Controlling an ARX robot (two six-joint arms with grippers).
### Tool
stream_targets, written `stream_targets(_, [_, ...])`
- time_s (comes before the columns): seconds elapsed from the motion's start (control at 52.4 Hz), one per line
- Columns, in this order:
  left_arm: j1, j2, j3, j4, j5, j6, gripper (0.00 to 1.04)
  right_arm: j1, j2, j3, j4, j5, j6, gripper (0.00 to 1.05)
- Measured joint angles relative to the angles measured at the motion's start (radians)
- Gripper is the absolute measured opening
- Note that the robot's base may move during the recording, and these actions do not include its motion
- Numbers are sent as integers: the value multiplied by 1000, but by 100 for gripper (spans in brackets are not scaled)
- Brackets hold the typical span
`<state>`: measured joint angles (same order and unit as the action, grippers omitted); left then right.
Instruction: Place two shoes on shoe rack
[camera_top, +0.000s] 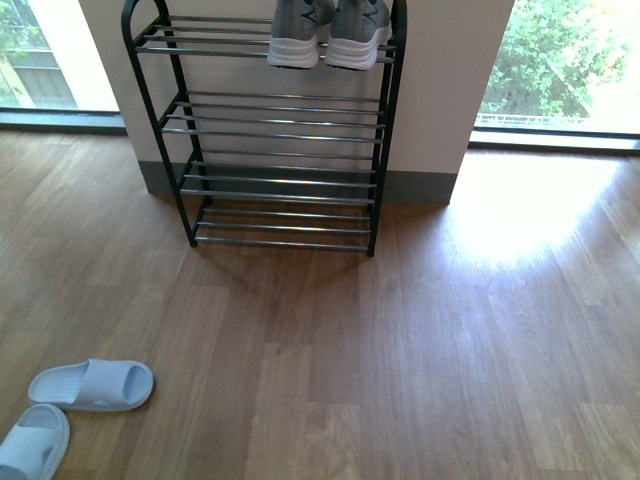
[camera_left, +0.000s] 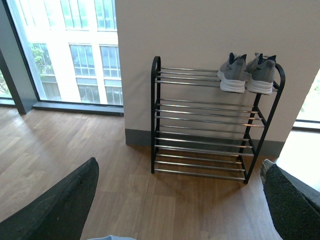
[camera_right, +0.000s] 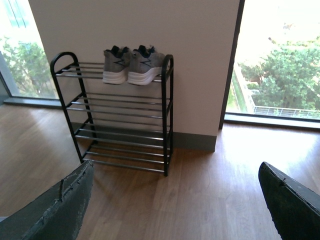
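Note:
Two grey knit shoes with white soles stand side by side at the right end of the top shelf of the black shoe rack (camera_top: 283, 125): one shoe (camera_top: 297, 35) and its mate (camera_top: 358, 35). The left wrist view shows the pair (camera_left: 234, 74) (camera_left: 261, 75) on the rack (camera_left: 205, 125); so does the right wrist view (camera_right: 116, 65) (camera_right: 145, 65) on the rack (camera_right: 120, 125). My left gripper (camera_left: 182, 200) is open over bare floor, well back from the rack. My right gripper (camera_right: 175, 200) is open too, with nothing between its fingers. Neither arm appears in the front view.
A pair of pale blue slippers (camera_top: 92, 385) (camera_top: 35, 445) lies on the wooden floor at the near left. The rack stands against a white wall pillar (camera_top: 440, 90) between floor-to-ceiling windows (camera_top: 570, 60). Its lower shelves hold nothing.

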<state>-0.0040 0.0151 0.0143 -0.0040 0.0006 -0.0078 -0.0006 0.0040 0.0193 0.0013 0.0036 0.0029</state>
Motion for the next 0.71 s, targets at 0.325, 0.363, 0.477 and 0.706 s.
stream_targets(0.325, [0, 0, 0, 0, -1, 0, 95, 0, 0, 0, 0, -2, 0, 96])
stream_targets(0.363, [0, 0, 0, 0, -1, 0, 95, 0, -1, 0, 1, -3, 0, 96])
stream_targets(0.477, [0, 0, 0, 1, 0, 0, 95, 0, 0, 0, 0, -3, 0, 96])
stream_targets(0.706, [0, 0, 0, 1, 0, 0, 95, 0, 1, 0, -2, -4, 0, 96])
